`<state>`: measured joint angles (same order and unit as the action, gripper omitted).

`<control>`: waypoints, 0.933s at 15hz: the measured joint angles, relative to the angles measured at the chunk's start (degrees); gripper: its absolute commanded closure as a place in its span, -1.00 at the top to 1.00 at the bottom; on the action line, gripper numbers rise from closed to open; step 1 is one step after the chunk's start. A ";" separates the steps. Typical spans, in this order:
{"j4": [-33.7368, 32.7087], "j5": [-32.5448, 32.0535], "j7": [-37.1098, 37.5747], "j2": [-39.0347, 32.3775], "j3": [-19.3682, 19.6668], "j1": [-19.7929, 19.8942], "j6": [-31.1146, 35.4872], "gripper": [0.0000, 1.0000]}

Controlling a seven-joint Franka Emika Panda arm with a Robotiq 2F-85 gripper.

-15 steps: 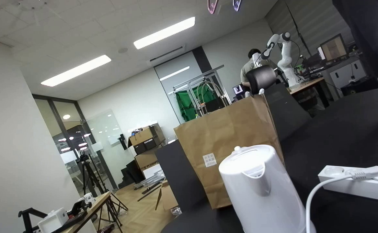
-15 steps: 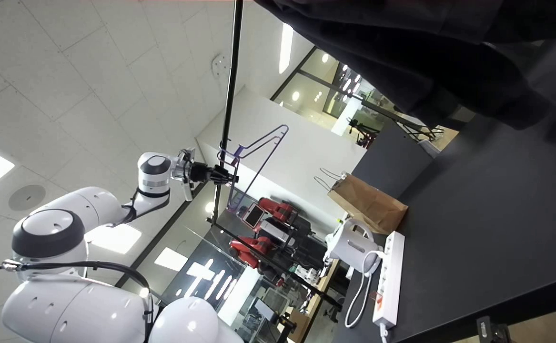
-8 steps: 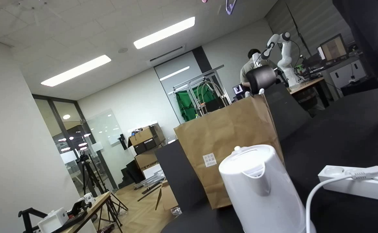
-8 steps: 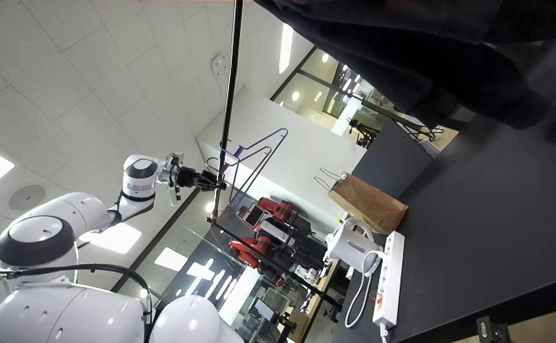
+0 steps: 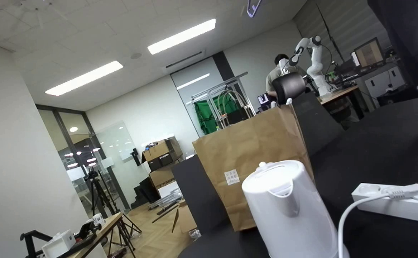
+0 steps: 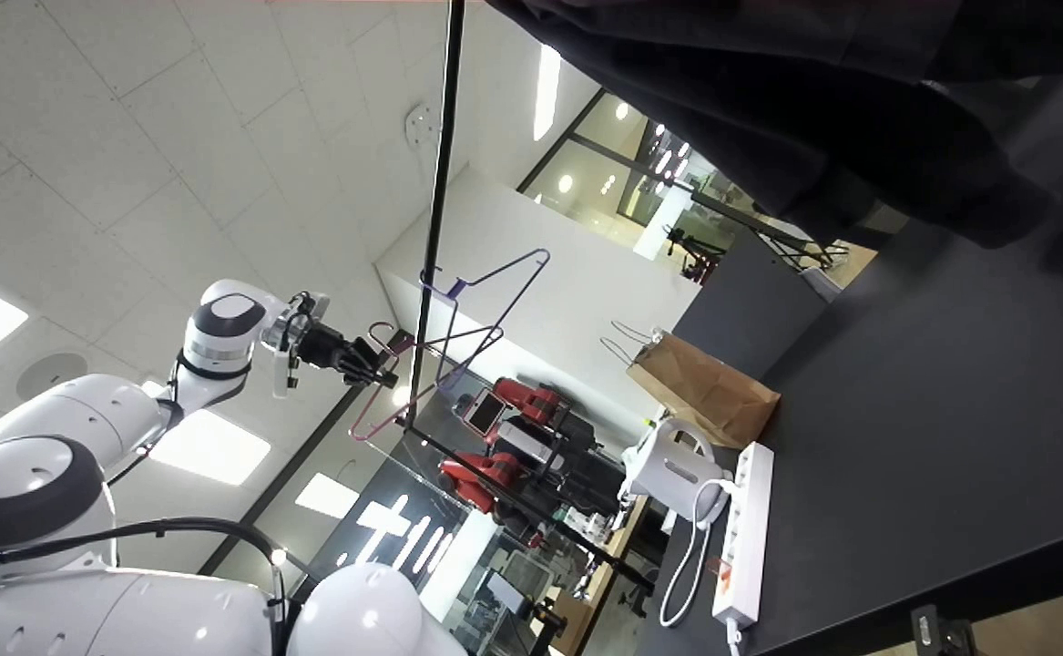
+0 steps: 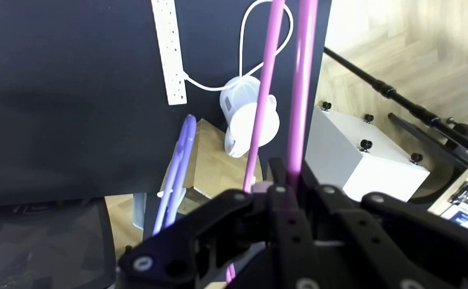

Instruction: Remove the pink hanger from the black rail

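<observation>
In the wrist view, the gripper (image 7: pixel 292 172) pinches the pink hanger (image 7: pixel 302 76) — one of its two bars runs in between the fingertips, while the other passes just beside them. To the left in the picture, a purple hanger (image 7: pixel 184 160) slants across part of a brown paper bag (image 7: pixel 213 160). Past the pink bars, on a dark table (image 7: pixel 77 132), a white kettle (image 7: pixel 242 120) stands near a power strip (image 7: pixel 169 56) and a looping white cable (image 7: pixel 241 48).

In an exterior view, a white arm (image 6: pixel 107 415) reaches toward the black rail (image 6: pixel 440 169), its gripper overlapping the pink hanger. The pink hanger sits tilted at the rail: its hook is apart from the rail, on the arm's side, while its body crosses the rail in the picture — which of them lies in front cannot be told. The purple hanger hangs on the rail by its hook.

In an exterior view, a purple tip shows at the top edge, the kettle stands before the bag, and cardboard boxes (image 5: pixel 164 154) are stacked farther back.
</observation>
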<state>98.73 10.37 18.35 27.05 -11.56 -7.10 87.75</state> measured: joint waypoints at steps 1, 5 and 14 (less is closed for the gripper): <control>0.01 0.76 -1.46 0.45 0.78 0.01 -1.63 -0.96; 0.01 5.19 -9.39 2.18 4.61 0.00 -10.25 -0.96; -0.05 6.32 -18.05 3.13 12.23 2.92 -30.50 -0.96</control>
<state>98.68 16.69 0.30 30.18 0.67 -4.18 57.25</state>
